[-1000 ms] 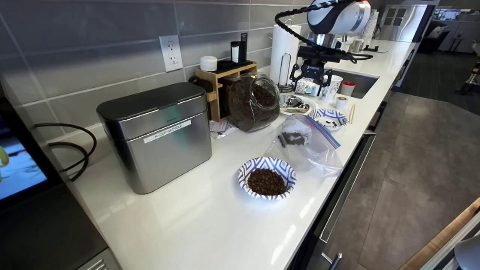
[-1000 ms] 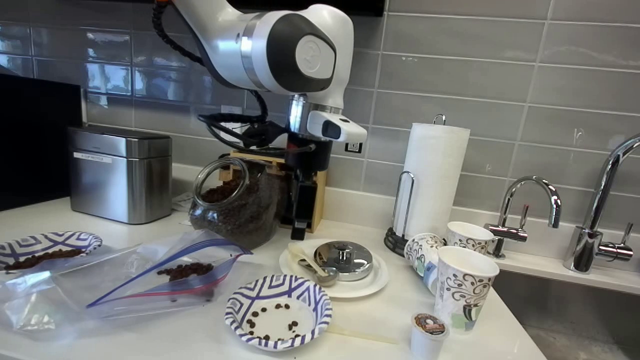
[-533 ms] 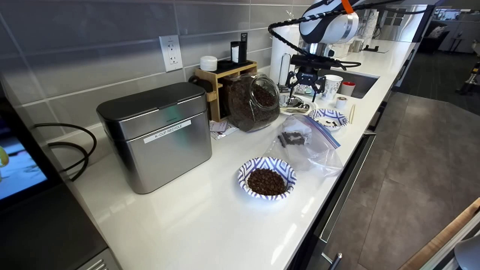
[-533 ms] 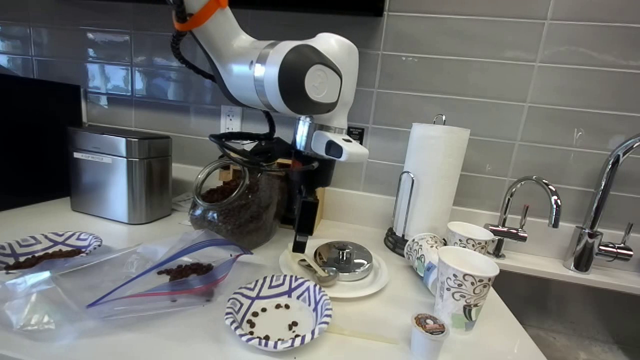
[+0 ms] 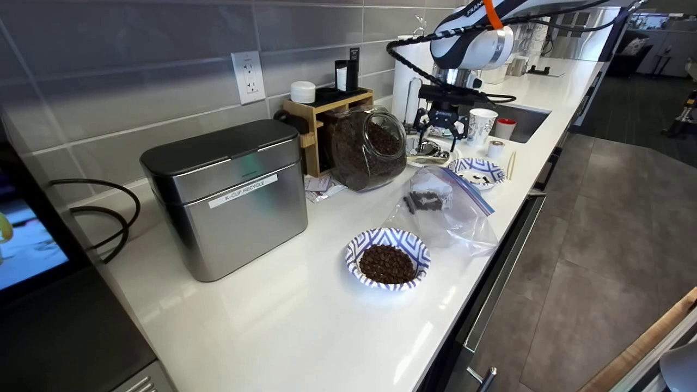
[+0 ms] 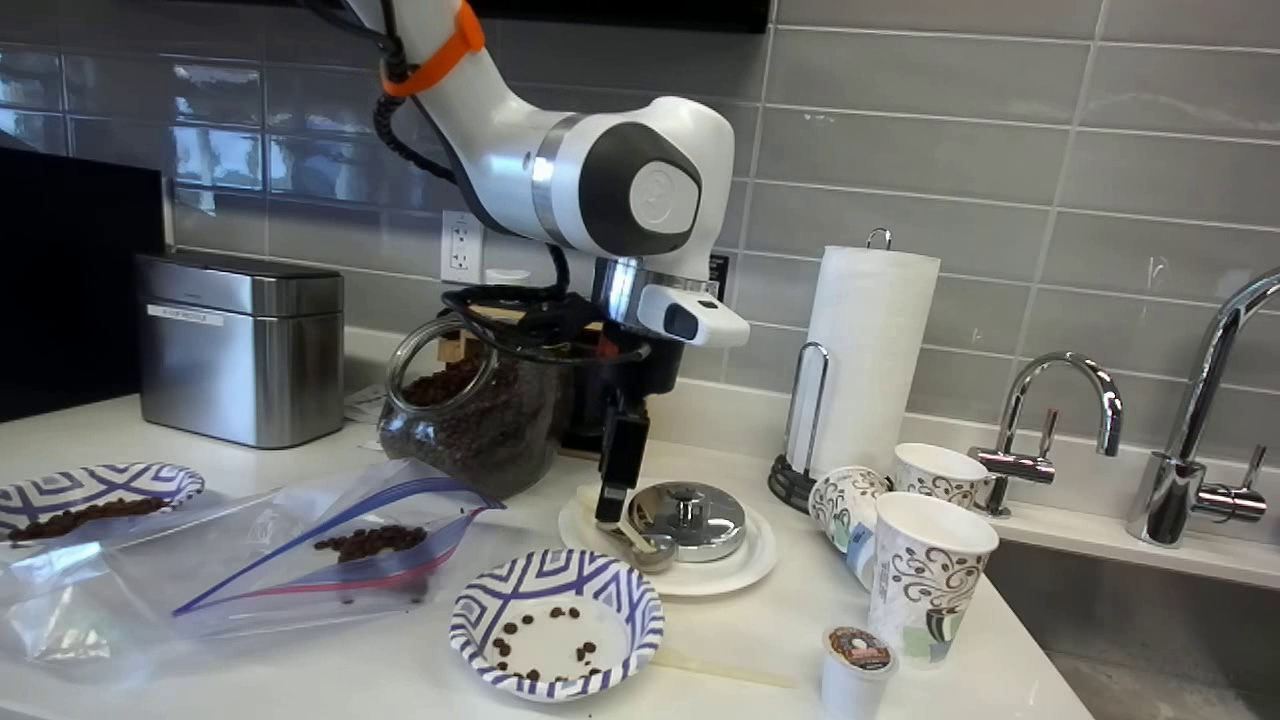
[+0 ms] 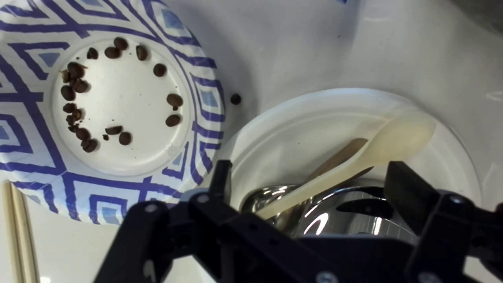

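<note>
The empty hand [image 7: 309,169], spread wide, has sunk closer to the white plate [image 7: 275,147] and pale spoon [image 7: 368,155].

I register bright light on the white counter [image 5: 261,326] in both exterior views; in an exterior view, glare streaks lie near its front edge and the floor [image 5: 593,228] reads dimmer. Pale, block-shaped reflections mark the wall tiles [image 6: 215,145] at upper left in an exterior view. In my wrist view, the metal lid [image 7: 346,224] returns hard highlights, the patterned bowl [image 7: 129,90] casts a soft-edged shadow, and my gripper [image 7: 310,173] renders near-black with softened outlines.
</note>
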Available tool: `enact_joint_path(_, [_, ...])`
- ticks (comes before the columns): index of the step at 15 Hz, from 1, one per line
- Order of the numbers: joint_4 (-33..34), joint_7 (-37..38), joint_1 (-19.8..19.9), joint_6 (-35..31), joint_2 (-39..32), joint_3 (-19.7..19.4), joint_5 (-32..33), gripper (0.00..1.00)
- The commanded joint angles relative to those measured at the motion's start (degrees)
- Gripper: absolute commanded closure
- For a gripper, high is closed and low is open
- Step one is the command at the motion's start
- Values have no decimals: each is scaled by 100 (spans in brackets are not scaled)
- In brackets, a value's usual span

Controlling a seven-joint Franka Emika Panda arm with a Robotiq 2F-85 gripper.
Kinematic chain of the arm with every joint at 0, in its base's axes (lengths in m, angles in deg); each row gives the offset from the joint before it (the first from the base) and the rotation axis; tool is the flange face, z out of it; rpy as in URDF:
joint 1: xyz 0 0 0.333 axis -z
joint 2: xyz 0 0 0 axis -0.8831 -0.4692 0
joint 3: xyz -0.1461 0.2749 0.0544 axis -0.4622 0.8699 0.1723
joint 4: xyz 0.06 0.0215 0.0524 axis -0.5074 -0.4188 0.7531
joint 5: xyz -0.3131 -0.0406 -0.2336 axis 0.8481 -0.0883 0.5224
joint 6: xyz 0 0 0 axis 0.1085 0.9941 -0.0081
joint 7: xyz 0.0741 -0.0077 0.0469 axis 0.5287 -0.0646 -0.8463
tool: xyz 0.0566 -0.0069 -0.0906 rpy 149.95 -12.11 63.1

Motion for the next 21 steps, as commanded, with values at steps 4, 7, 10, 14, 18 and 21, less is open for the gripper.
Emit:
enact_joint_path(4, [323,218,-90,-7,-281,-66,-254,0])
enact_joint_path(7, [398,257,-146,-111,-363,-90,-177,0])
enact_joint_path(10, [484,171,-185,-246,-461,-88,-112,0])
enact_joint_path(14, [585,122,-222,-413,-602,-103,-75,0])
enact_joint_path(18, [612,148,-284,-610,-705,-155,-4,0])
enact_joint_path(21, [677,150,-288,-620,-785,-170,-35,0])
